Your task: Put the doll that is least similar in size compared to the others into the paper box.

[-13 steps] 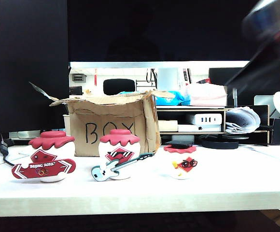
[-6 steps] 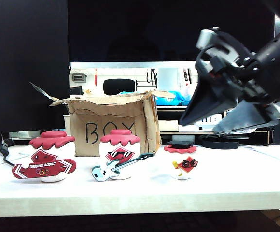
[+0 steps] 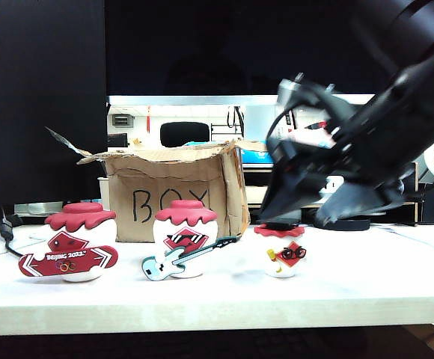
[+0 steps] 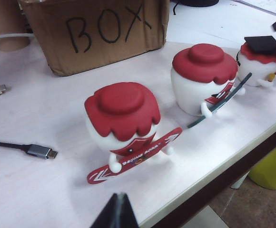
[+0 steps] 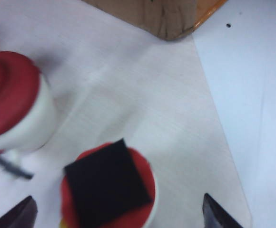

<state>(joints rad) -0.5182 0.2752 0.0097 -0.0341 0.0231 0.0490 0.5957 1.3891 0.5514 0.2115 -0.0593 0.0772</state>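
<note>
Three dolls are seen on the table (image 3: 367,292) in the exterior view; the smallest doll (image 3: 284,253) stands rightmost, right of the paper box (image 3: 173,191), under the wide-open, empty right gripper (image 3: 304,213). In the left wrist view, the left gripper (image 4: 116,213) appears closed and empty, near the snowboard doll (image 4: 126,126). In the right wrist view, an off-centre descent could topple the doll or knock the guitar doll (image 5: 14,102).

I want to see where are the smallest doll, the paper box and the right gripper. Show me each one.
smallest doll (image 3: 283,256): exterior view, on its white body beside the glasses.
paper box (image 3: 176,198): exterior view, on the front wall with "BOX".
right gripper (image 3: 307,211): exterior view, between its open fingertips, above the doll.
</note>
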